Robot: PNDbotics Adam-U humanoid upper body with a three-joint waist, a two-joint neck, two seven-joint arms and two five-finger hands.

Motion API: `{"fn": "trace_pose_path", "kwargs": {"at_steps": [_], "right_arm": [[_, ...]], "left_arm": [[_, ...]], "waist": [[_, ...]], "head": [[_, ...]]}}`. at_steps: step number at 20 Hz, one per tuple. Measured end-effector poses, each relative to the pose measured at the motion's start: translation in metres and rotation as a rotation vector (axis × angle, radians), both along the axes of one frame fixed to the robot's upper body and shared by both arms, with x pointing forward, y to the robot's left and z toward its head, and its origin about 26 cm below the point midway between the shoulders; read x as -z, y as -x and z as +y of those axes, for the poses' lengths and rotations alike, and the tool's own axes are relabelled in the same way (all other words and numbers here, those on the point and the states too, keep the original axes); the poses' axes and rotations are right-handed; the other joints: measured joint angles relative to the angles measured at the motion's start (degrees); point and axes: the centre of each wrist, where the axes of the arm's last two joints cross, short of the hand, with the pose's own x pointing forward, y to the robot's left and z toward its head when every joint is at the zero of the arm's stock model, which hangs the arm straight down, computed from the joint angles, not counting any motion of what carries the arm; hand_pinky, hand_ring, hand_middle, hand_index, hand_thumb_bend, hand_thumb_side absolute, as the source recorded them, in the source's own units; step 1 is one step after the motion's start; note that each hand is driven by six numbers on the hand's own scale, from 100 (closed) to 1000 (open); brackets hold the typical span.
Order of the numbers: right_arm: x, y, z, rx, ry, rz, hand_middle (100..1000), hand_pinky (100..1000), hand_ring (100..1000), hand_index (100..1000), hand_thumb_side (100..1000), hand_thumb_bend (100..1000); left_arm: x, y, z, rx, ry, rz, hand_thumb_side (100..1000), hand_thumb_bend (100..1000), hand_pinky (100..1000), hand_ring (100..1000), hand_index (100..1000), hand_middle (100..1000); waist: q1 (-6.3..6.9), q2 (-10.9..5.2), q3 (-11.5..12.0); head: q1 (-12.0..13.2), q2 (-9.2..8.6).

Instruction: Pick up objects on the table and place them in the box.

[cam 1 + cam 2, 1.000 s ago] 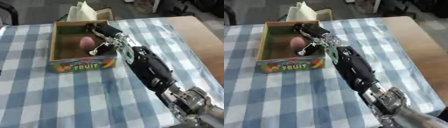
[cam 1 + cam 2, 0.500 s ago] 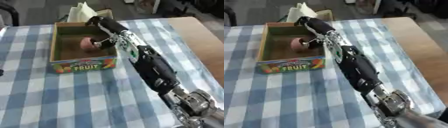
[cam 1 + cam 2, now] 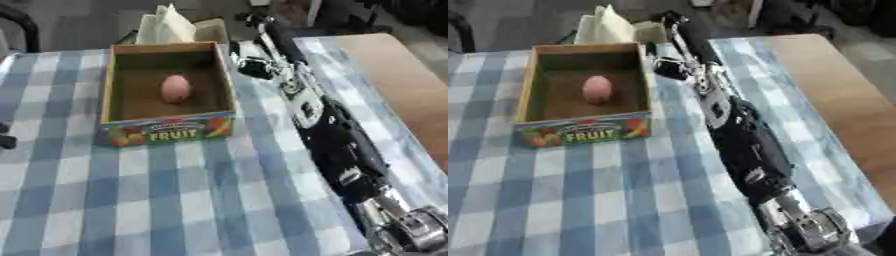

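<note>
Drop made, hand clear of the box

My right hand (image 3: 255,30) hangs empty with straight fingers past the box (image 3: 166,131); the pink object (image 3: 176,87) lies inside, to its left. Next, I find another object.

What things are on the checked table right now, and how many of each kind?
Cardboard fruit box: 1
Pink egg-shaped thing lying inside the box: 1
Robot arm reaching across the cloth, its right hand past the box: 1
Total: 3
</note>
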Motion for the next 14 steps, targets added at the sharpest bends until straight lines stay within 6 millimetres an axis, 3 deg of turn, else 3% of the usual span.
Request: {"fn": "trace_pose_path", "kwargs": {"at_steps": [7, 14], "right_arm": [[0.012, 0.020, -0.028, 0.125, -0.171, 0.026, 750, 560, 787, 831, 211, 100], [0.010, 0.032, -0.039, 0.149, -0.286, 0.045, 746, 559, 784, 824, 222, 100]], "left_arm": [[0.001, 0.001, 0.001, -0.010, 0.004, 0.001, 856, 100, 697, 484, 570, 522], [0.001, 0.001, 0.002, -0.015, 0.006, 0.002, 860, 100, 690, 483, 569, 522]], "waist": [[0.19, 0.00, -0.41], [0.41, 0.00, -0.51]], "head": [[0.79, 0.00], [0.99, 0.00]]}}
